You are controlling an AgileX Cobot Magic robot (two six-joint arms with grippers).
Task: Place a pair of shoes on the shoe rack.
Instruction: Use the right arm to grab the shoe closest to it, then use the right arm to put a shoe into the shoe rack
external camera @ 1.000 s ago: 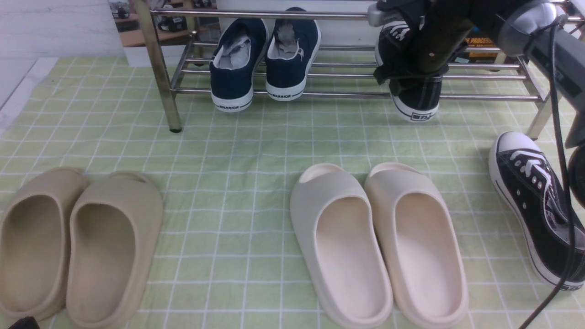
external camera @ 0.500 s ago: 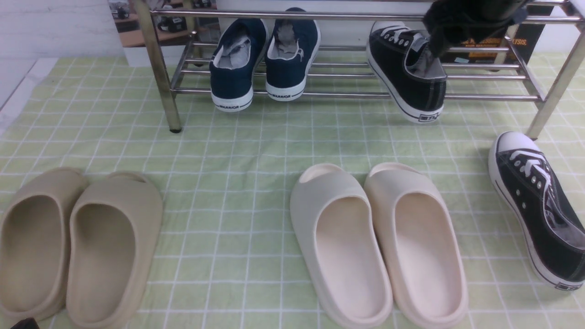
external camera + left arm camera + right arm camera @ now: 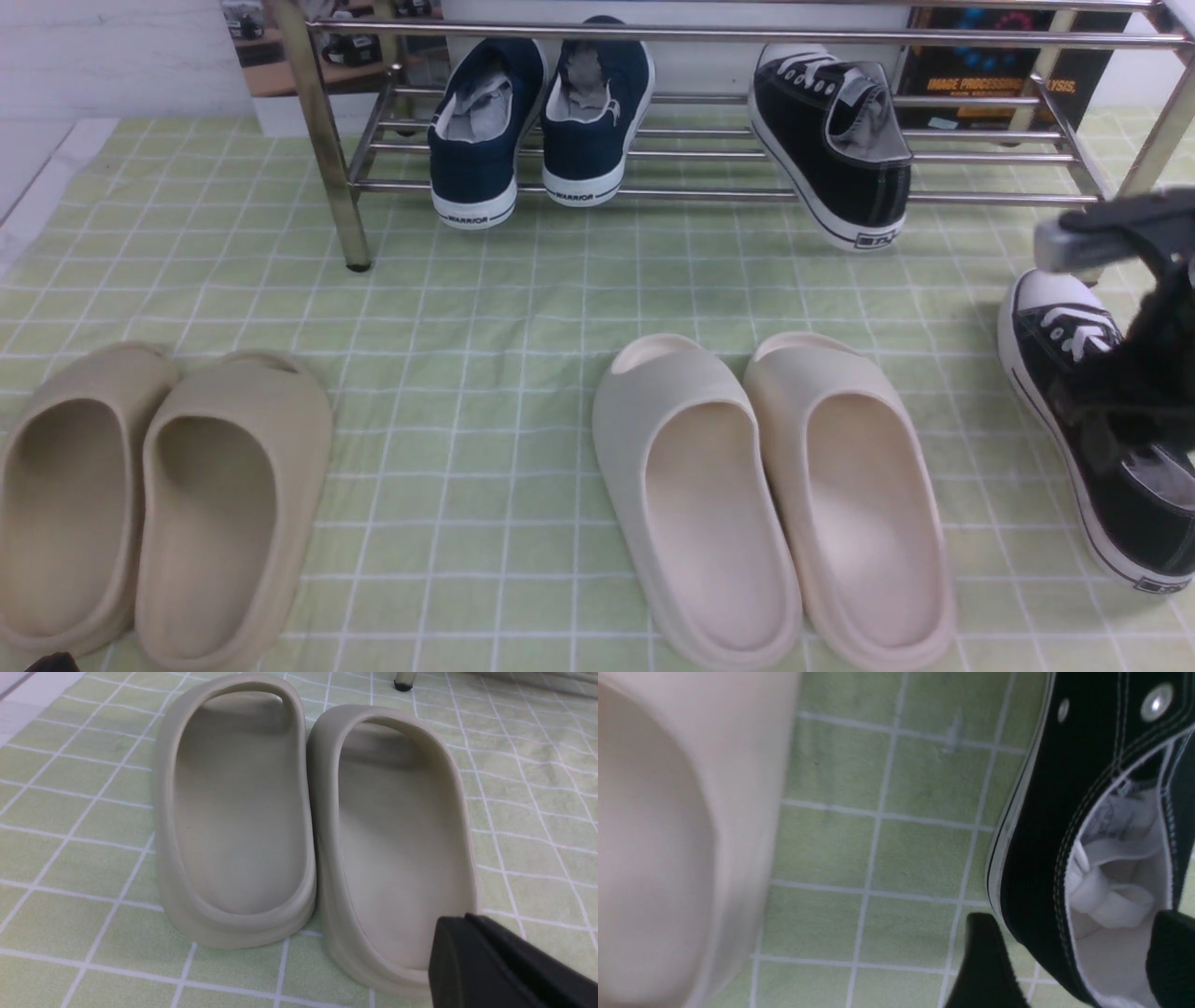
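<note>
One black sneaker [image 3: 836, 140] rests tilted on the lower bars of the chrome shoe rack [image 3: 709, 196], its heel hanging over the front bar. The other black sneaker [image 3: 1055, 373] lies on the green cloth at the right. My right gripper [image 3: 1125, 411] hovers over it, blurred. In the right wrist view this gripper [image 3: 1078, 961] is open and straddles the sneaker's [image 3: 1036, 835] side wall, with one finger outside and one over the pale lining. My left gripper [image 3: 460, 926] is shut on nothing, above the heel of a beige slipper [image 3: 402, 835].
Two navy sneakers [image 3: 537, 121] stand on the rack's left half. A beige slipper pair [image 3: 159, 495] lies front left and a cream pair [image 3: 775, 495] front centre. The rack's right front leg [image 3: 1153, 140] stands just behind the right gripper. A dark box [image 3: 990, 84] sits behind the rack.
My right arm has let go of the first sneaker on the rack, pulled back, and moved over the second sneaker at the right. The left arm has stayed put.
</note>
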